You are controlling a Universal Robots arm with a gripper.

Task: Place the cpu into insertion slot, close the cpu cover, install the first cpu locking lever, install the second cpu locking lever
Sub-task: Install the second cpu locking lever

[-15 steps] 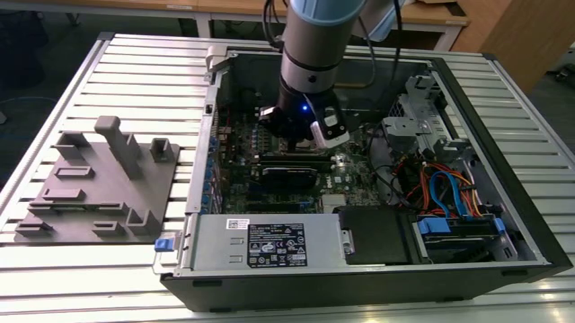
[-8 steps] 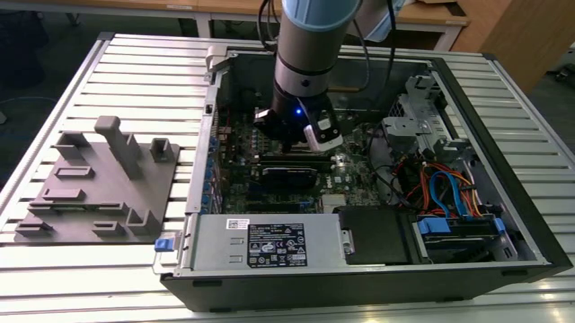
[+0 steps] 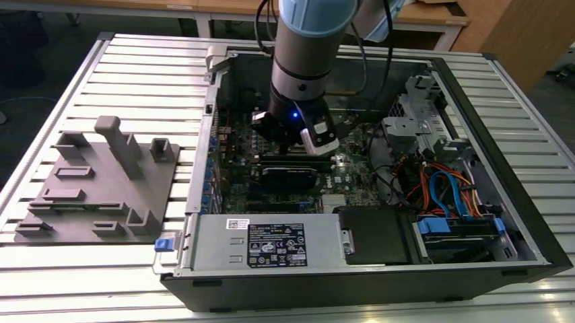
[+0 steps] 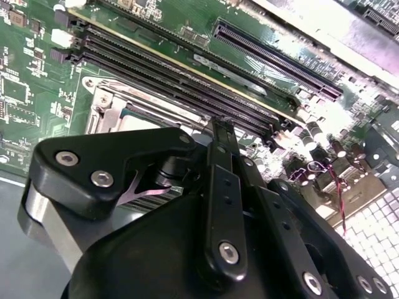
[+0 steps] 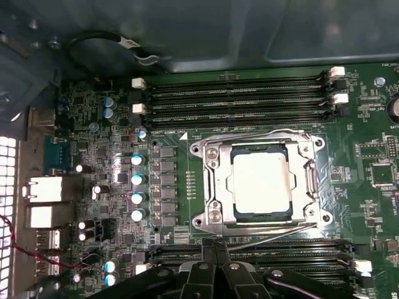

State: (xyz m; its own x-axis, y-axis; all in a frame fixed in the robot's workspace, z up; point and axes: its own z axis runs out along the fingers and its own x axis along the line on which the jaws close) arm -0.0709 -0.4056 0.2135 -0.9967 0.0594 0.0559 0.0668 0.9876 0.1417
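The cpu, with its silvery top, lies flat in the insertion slot on the green board. The silver cpu cover is folded down around it, and the chip shows through its window. One thin wire lever runs along the socket's side by one memory bank. Another wire lever runs at a slight slant along the opposite side. My gripper hovers just off that slanted lever's side, its fingers pressed together and holding nothing. In the second wrist view the gripper covers most of the slot. In the exterior view the gripper reaches down into the open computer case.
Long black memory slots flank the socket on both sides. Capacitors and rear ports stand nearby. The case holds a power supply, a drive cage and cables. A grey fixture plate lies at the exterior view's left.
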